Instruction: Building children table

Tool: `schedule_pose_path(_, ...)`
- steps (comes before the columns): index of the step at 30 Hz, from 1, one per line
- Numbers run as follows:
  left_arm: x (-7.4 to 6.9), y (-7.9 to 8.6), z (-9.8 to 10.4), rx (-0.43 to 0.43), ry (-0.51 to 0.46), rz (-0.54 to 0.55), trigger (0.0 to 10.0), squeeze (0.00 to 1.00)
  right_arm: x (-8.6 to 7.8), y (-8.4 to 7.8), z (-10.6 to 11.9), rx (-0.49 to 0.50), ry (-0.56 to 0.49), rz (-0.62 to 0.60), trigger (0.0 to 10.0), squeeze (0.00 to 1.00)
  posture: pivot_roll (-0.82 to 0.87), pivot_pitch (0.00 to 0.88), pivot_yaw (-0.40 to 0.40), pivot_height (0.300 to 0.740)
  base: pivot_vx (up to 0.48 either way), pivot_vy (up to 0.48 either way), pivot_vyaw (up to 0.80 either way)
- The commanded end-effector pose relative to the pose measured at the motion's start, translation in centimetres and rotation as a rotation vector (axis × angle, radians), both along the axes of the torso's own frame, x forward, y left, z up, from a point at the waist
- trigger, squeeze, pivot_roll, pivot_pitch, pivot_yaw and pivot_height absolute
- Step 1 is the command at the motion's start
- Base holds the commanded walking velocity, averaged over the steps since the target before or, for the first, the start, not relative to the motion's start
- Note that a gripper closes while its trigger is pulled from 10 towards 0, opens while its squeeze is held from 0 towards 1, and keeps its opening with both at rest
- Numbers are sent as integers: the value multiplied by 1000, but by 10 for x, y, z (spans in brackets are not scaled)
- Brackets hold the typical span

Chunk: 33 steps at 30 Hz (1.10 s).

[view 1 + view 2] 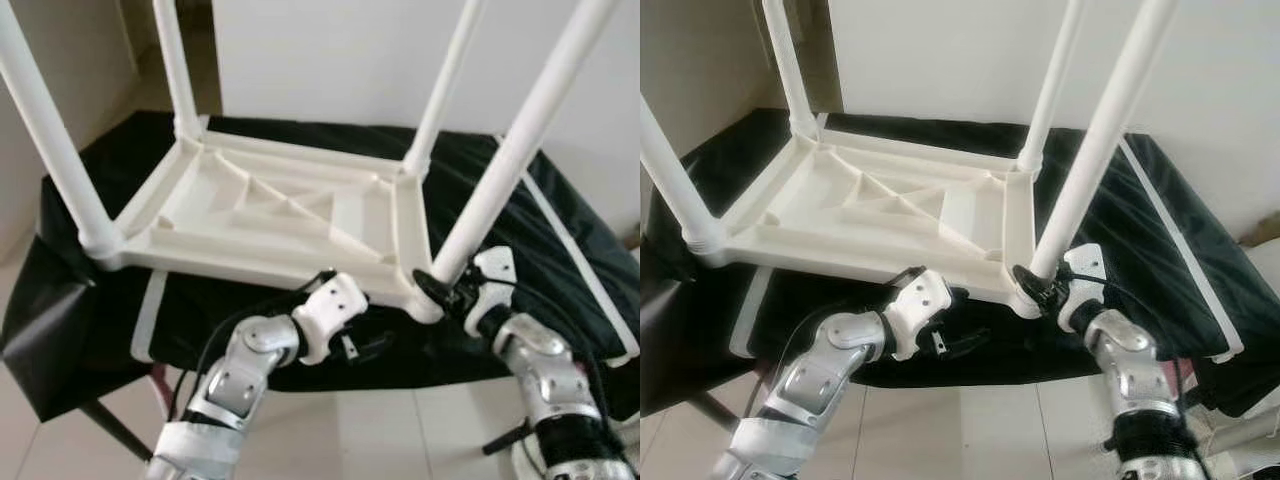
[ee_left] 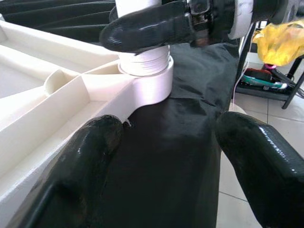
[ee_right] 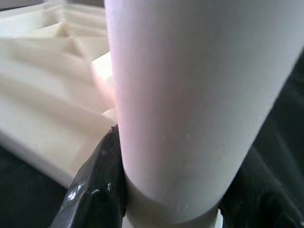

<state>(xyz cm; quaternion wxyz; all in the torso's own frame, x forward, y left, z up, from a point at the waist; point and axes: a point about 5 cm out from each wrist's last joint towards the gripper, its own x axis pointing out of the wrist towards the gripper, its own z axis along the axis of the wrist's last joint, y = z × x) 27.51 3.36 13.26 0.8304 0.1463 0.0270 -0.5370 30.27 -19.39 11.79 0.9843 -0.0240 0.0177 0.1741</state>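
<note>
All four white legs (image 1: 510, 150) run past the top edge.

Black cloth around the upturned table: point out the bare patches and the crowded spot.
Bare black cloth lies right of the tabletop, up to its white stripe, plus a strip along the near edge. Crowded: the near right leg, clamped by the right gripper, left gripper open beside it.

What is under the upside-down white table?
The white table top lies on a black cloth that hangs over the edges. The cloth covers whatever it rests on, apart from dark legs below. The right gripper grips the near leg; the left gripper is open beside the edge.
</note>
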Motion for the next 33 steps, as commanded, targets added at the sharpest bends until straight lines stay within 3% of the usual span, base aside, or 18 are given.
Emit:
schedule_pose_path(1,-2,-2,1,-1,5,-17,10000,0,-4,2,-16,-34,80,-43,10000,0,9,0,-75,740,0,0,0)
schedule_pose_path(3,-2,-2,1,-1,5,-17,10000,0,-4,2,-16,-34,80,-43,10000,0,9,0,-75,740,0,0,0)
schedule_pose_path(4,-1,-2,1,-5,5,-14,10000,0,-5,6,-22,0,118,-194,10000,0,5,0,-75,740,0,0,0)
schedule_pose_path(6,-1,-2,1,-5,5,-14,10000,0,-5,6,-22,0,118,-194,10000,0,5,0,-75,740,0,0,0)
schedule_pose_path(9,0,-2,2,-9,4,-9,10000,0,-10,12,-26,45,161,-375,10000,0,6,0,-77,740,0,0,0)
schedule_pose_path(13,0,-2,2,-8,4,-9,10000,0,-14,16,-28,57,165,-498,10000,0,7,0,-79,740,0,0,0)
schedule_pose_path(15,1,-3,3,-14,4,-4,10000,0,-19,20,-28,82,159,-675,10000,0,10,0,-79,740,0,0,0)
schedule_pose_path(17,1,-2,3,-16,3,-1,10000,0,-21,21,-31,99,176,-732,10000,0,14,0,-78,740,0,0,0)
schedule_pose_path(23,4,0,6,-29,-6,24,10000,0,-23,24,-31,162,183,-792,10000,0,14,0,-76,740,0,0,0)
schedule_pose_path(24,6,1,6,-28,-7,30,10000,0,-24,24,-23,157,137,-794,10000,0,13,0,-75,740,0,0,0)
schedule_pose_path(31,7,2,6,-25,-7,33,10000,0,-24,28,-20,166,140,-805,10000,0,14,0,-74,740,0,0,0)
schedule_pose_path(32,7,2,6,-26,-7,35,10000,0,-24,28,-15,193,107,-789,10000,137,13,0,-74,740,0,0,0)
schedule_pose_path(33,7,2,6,-27,-6,36,10000,0,-23,29,-11,208,83,-769,10000,137,13,0,-74,740,0,0,0)
